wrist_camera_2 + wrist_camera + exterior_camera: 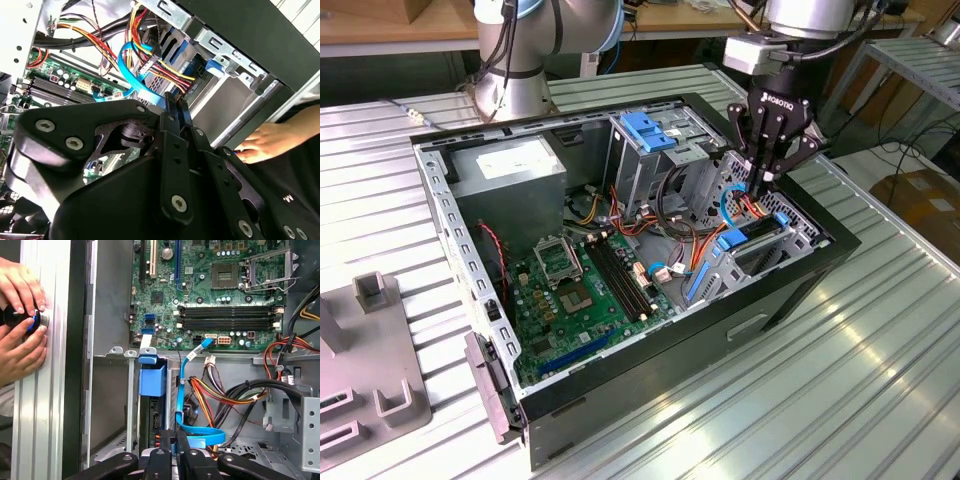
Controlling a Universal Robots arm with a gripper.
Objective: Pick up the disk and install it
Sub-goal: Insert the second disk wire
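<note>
Disk (pixel 748 248): dark flat drive framed by a bright blue bracket (pixel 151 380), seated level in the metal drive bay at the computer case's 3 o'clock edge in the exterior view; blue end tab facing the motherboard.

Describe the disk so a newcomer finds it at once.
Start at the open computer case, then go to the drive cage directly under the gripper. The disk sits there: a dark slab framed by a bright blue bracket, unlike the green motherboard beside it.

Arm reaching down, wrist vertical.
Gripper (pixel 761 186) points straight down, black fingers (pixel 172 447) nearly closed at the tips in both wrist views.
</note>
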